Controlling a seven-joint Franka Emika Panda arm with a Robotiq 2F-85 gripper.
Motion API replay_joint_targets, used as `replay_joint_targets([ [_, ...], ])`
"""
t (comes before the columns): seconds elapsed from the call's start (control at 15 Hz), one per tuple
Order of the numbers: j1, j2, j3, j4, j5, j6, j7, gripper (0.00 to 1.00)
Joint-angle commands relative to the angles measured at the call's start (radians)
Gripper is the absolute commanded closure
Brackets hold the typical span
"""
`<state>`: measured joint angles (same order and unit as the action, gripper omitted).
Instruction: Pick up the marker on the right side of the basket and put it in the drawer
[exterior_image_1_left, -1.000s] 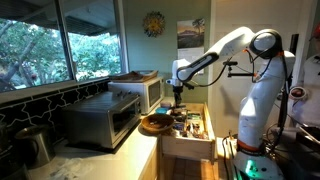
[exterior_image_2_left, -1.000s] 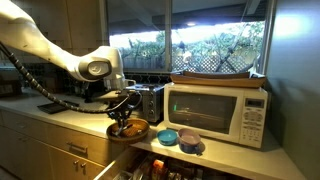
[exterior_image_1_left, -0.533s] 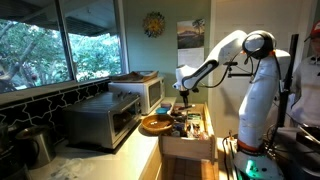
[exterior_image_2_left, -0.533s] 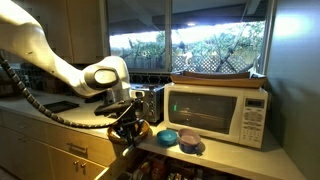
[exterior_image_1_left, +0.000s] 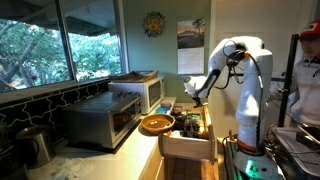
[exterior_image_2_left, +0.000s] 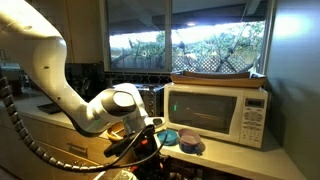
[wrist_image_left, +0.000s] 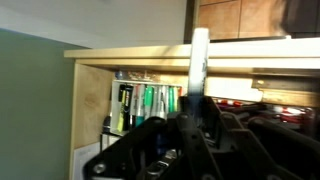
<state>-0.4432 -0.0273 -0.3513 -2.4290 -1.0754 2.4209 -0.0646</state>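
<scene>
My gripper (wrist_image_left: 193, 112) is shut on a pale marker (wrist_image_left: 199, 55) that sticks up between the fingers in the wrist view. In an exterior view the gripper (exterior_image_1_left: 192, 92) hangs above the open light wooden drawer (exterior_image_1_left: 188, 148), to the right of the round orange-brown basket (exterior_image_1_left: 156, 124) on the counter. The wrist view shows the drawer's compartment with several green and dark markers (wrist_image_left: 148, 106) beside the drawer's side wall. In the other exterior view the gripper (exterior_image_2_left: 148, 142) is low in front of the counter, and the arm hides part of the basket.
A white microwave (exterior_image_1_left: 146, 91) (exterior_image_2_left: 215, 110) and a silver toaster oven (exterior_image_1_left: 100, 120) stand on the counter by the windows. Blue bowls (exterior_image_2_left: 180, 138) lie in front of the microwave. The robot's base (exterior_image_1_left: 250, 125) stands to the right of the drawer.
The gripper has come down with the marker and swung sideways over the drawer.
</scene>
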Motion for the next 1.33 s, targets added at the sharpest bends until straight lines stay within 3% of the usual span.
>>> replay_joint_targets([
  [0.0, 0.015, 0.031, -0.024, 0.034, -0.050, -0.014, 0.051, 0.95],
  [0.07, 0.015, 0.053, -0.027, 0.054, -0.060, -0.016, 0.067, 0.81],
  [0.27, 0.021, 0.052, -0.026, 0.054, -0.058, -0.016, 0.065, 0.81],
  [0.33, 0.022, 0.050, -0.025, 0.053, -0.058, -0.016, 0.066, 0.95],
  [0.4, 0.019, 0.081, -0.031, 0.079, -0.109, -0.036, 0.153, 0.95],
  [0.6, -0.032, 0.168, -0.092, 0.142, -0.331, 0.112, 0.402, 0.95],
  [0.87, -0.133, 0.343, -0.165, 0.284, -0.435, 0.367, 0.518, 0.95],
  [0.93, -0.165, 0.388, -0.176, 0.330, -0.442, 0.463, 0.523, 0.95],
  [1.07, -0.295, 0.441, -0.102, 0.410, -0.405, 0.631, 0.517, 0.95],
  [1.27, -0.387, 0.560, -0.105, 0.521, -0.336, 0.856, 0.435, 0.95],
])
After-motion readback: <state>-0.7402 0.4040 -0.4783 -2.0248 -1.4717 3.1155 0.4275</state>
